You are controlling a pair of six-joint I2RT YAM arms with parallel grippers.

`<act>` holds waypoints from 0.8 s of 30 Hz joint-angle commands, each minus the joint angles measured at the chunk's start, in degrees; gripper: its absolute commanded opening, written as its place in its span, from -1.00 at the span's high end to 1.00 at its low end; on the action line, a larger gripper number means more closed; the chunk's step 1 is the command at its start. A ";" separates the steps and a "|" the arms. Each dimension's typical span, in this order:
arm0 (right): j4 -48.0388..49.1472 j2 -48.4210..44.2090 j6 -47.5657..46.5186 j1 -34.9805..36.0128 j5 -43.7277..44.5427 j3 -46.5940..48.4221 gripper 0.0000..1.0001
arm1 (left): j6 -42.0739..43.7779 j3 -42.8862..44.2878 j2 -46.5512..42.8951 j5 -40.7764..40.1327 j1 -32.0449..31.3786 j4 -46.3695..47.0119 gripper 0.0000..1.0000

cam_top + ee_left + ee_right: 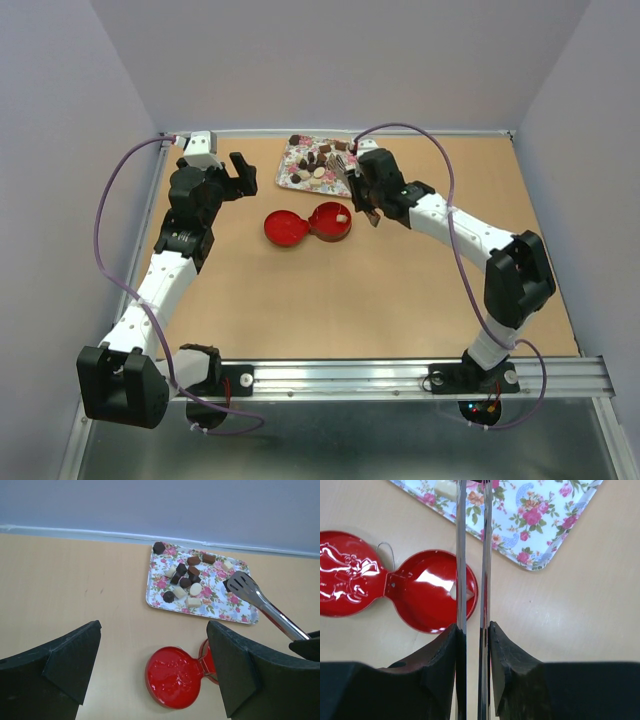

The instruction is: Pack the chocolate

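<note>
The chocolate [185,582] lies as several dark, brown and cream pieces on the flowered tray [216,602]; it also shows from above [318,165]. One cream piece [342,213] sits in the open red tin's base [326,228], half hidden behind the tongs in the right wrist view [451,591]. My right gripper [473,630] is shut on the metal tongs [461,555], squeezing both arms close together. The tongs' head [243,585] is over the tray's right part, with a dark piece [226,585] at its tip. My left gripper [152,667] hangs open and empty to the left of the tin's lid [175,677].
The tin's lid [283,228] lies flat, hinged to the left of the base. The tray [296,178] sits near the back wall. The left arm [190,215] stands to the left of the tin, and the metal rail [400,375] runs along the near edge.
</note>
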 commanded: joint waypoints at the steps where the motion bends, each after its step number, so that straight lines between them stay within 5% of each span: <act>1: 1.79 -5.05 -0.25 -0.27 -4.23 -3.33 0.39 | -0.31 2.22 -1.59 0.92 -0.37 2.23 -0.97; 14: -4.71 -22.45 0.46 -0.36 -11.98 -15.99 0.38 | -0.39 3.10 -0.09 0.58 -0.37 1.79 -0.97; 24: -6.39 -21.77 0.64 -0.09 -16.64 -18.11 0.35 | -0.31 3.62 -0.35 0.57 -0.37 1.18 -0.97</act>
